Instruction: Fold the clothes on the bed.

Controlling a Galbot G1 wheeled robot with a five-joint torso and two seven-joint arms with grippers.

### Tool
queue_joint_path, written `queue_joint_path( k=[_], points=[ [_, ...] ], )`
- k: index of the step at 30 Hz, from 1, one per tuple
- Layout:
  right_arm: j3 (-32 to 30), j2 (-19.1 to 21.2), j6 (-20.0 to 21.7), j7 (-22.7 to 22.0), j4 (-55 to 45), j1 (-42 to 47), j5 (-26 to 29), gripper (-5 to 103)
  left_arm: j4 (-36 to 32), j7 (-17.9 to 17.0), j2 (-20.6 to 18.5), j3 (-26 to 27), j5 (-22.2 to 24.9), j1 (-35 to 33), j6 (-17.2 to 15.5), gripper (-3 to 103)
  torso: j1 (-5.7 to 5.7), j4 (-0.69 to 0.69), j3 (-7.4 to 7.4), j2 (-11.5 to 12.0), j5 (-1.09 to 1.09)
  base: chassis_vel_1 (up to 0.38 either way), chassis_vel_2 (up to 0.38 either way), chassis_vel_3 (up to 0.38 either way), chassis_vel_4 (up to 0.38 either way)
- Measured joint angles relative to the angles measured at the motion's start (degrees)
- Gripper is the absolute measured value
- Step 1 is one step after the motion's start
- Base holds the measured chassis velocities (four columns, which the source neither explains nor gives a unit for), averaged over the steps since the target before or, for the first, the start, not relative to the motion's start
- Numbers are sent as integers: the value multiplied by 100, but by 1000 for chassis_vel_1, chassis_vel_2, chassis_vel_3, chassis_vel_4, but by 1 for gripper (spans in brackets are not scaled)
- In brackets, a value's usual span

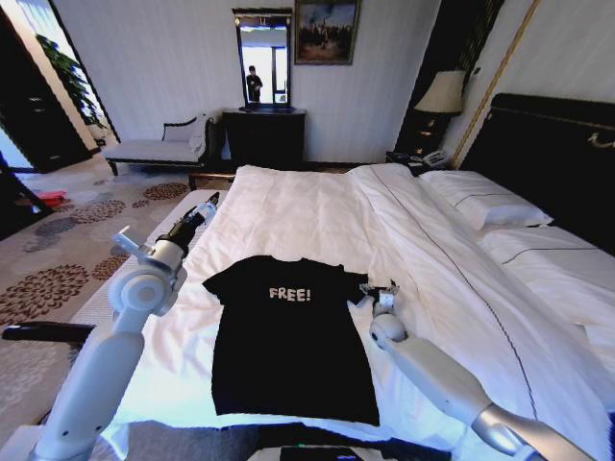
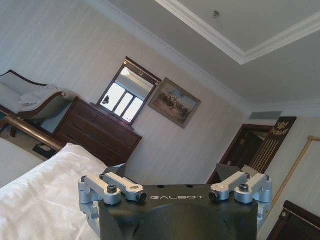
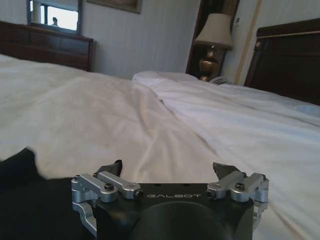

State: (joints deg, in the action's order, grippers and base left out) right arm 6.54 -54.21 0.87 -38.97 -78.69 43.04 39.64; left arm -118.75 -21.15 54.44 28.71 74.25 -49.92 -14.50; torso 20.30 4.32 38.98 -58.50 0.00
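1. Where lettering can be read, white capitals spelling "FREE!" run across the chest of the black T-shirt (image 1: 288,336), and the word "GALBOT" is printed on the dark body of each gripper in the two wrist views.
2. That T-shirt lies flat and face up on the white duvet (image 1: 317,216) of the bed (image 1: 538,144), near the foot end, its collar toward the far side and its hem toward the robot, both short sleeves spread out.
3. Low over the duvet, the right gripper (image 1: 378,288) sits just beside the shirt's right sleeve; the head view leaves it unclear whether it touches the fabric.
4. From the right wrist view, the right gripper (image 3: 167,169) has its two dark fingertips (image 3: 111,167) set wide apart with nothing between them, and a corner of the black shirt (image 3: 20,162) shows at the edge, off to one side of the fingers.
5. Raised on the robot's left, the left gripper (image 1: 207,205) hangs over the bed's left edge, well apart from the shirt and beyond its left sleeve.
6. From the left wrist view, the left gripper (image 2: 172,170) is likewise spread wide and empty, pointing up toward the wall with the mirror (image 2: 125,92), the framed painting (image 2: 174,102) and the dark dresser (image 2: 95,132).
7. White pillows (image 1: 485,204) lie by the dark headboard on the right, with a lamp (image 1: 442,94) beside it.
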Motion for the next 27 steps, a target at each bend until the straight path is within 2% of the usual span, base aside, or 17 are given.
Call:
queue_joint_path(
  k=[8, 14, 19, 27],
  points=[
    [-37, 88, -177, 108, -366, 180, 408, 100, -16, 0, 2, 6, -2, -21, -3, 100, 0, 1, -1, 0, 0, 0, 0, 0, 0],
    [-43, 42, -336, 152, -599, 329, 1020, 100, -76, 0, -37, 54, -2, -89, -3, 100, 0, 0, -1, 0, 0, 0, 0, 0, 0],
    [-104, 20, -612, 390, -747, 386, 1545, 100, -96, -2, -49, 82, -5, -136, -3, 100, 0, 0, 0, 0, 0, 0, 0, 0, 0],
    [-78, -64, -681, 458, -766, 373, 2000, 100, -117, -10, -19, 83, -34, -169, -3, 100, 0, 0, 0, 0, 0, 0, 0, 0, 0]
  ],
)
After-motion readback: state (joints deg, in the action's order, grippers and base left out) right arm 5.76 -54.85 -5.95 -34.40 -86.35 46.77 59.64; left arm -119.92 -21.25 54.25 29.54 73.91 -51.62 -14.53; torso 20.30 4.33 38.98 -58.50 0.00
